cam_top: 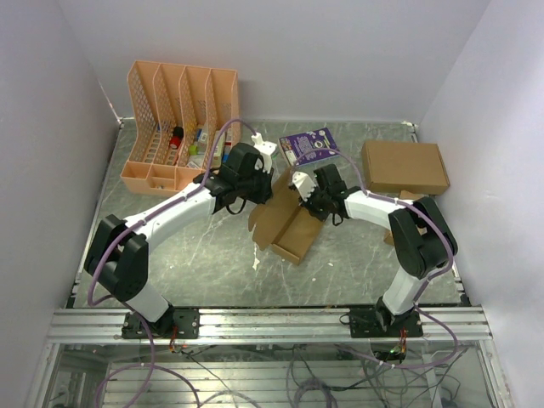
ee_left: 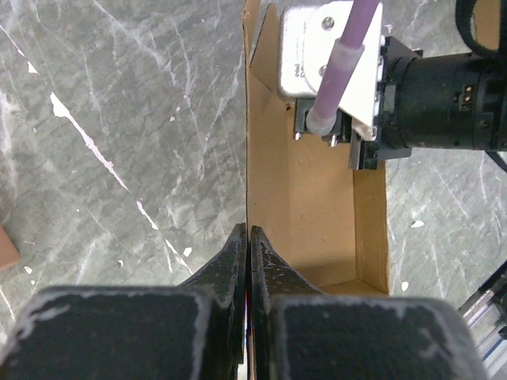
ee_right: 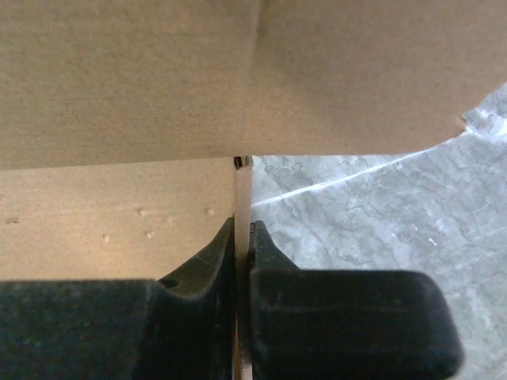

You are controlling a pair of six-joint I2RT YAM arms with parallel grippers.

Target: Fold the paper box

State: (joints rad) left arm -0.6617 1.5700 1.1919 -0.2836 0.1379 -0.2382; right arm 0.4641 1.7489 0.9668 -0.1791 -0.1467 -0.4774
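Note:
The paper box [cam_top: 285,223] is brown cardboard, half formed into an open tray with flaps spread, lying mid-table between both arms. My left gripper [ee_left: 249,233] is shut on the thin edge of the tray's left wall [ee_left: 248,158]; in the top view this gripper [cam_top: 270,189] sits at the box's far left. The tray's inside floor [ee_left: 317,206] shows beside it. My right gripper [ee_right: 243,229] is shut on an upright cardboard wall [ee_right: 243,190], with a wide flap [ee_right: 119,87] filling the view above. From the top, this gripper [cam_top: 300,195] is at the box's far right corner.
An orange file organiser [cam_top: 178,119] with small items stands at the back left. A purple packet [cam_top: 308,146] lies behind the grippers. A larger closed brown cardboard box [cam_top: 404,166] sits at the back right. White walls enclose the grey marble table [cam_top: 195,255].

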